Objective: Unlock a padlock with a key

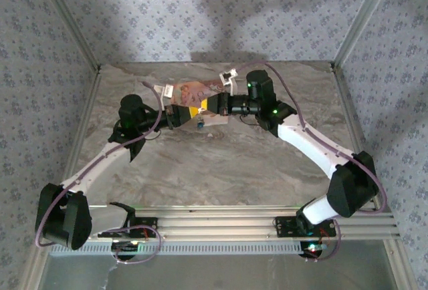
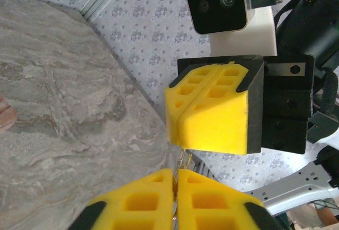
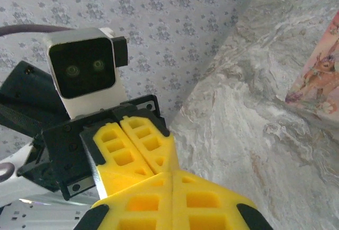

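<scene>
The padlock [image 1: 200, 123] is a tiny blue, roughly square thing just below the yellow tips of the left claw [image 1: 192, 111] — hanging or resting, too small to tell. The key [image 2: 183, 161] is thin and brass-coloured, upright, pinched in that claw's seam

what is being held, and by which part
A thin metal piece, probably the key: the left gripper pinches its near end; its far end meets the shut right gripper. Whether that grips it cannot be told.
</scene>
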Available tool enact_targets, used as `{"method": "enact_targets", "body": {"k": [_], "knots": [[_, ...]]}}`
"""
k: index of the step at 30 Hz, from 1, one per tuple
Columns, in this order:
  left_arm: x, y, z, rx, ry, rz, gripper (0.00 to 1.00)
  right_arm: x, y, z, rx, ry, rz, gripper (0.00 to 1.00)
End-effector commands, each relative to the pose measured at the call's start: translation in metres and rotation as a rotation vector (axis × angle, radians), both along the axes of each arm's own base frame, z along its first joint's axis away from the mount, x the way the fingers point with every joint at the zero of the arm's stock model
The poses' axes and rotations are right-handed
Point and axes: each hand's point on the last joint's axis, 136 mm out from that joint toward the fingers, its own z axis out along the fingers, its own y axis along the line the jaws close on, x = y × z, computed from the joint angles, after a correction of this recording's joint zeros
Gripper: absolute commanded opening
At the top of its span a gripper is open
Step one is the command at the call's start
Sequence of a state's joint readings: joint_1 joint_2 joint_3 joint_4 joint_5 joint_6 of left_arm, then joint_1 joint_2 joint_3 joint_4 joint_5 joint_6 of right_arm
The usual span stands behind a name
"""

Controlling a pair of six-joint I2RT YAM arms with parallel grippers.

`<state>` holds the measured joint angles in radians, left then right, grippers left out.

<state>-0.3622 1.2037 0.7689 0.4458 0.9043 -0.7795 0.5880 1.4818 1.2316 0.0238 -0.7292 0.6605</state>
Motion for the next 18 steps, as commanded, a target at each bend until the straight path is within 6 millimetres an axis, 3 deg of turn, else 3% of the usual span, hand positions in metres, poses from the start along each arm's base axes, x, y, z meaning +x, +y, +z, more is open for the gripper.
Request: {"method": "enact_targets", "body": {"k": [1,4,9,14,18], "knots": [[-0.009,0.001,0.012,0.056,-0.072,-0.024,0.34,-0.004,-0.007,0.001,-0.118,-0.105,0.006,0.0],[-0.009,0.008,0.004,0.138,-0.084,0.007,0.47,-0.002,-0.025,-0.009,-0.303,-0.196,-0.046,0.0],[-0.007,0.016,-0.002,0.205,-0.088,0.046,0.51,-0.002,-0.047,-0.025,-0.54,-0.281,-0.098,0.0],[-0.003,0.014,0.002,0.172,-0.072,0.061,0.53,-0.018,-0.041,-0.015,-0.429,-0.286,-0.005,0.0],[-0.014,0.0,0.013,0.146,-0.116,-0.01,0.51,-0.019,-0.042,0.006,-0.283,-0.298,0.031,0.0]]}}
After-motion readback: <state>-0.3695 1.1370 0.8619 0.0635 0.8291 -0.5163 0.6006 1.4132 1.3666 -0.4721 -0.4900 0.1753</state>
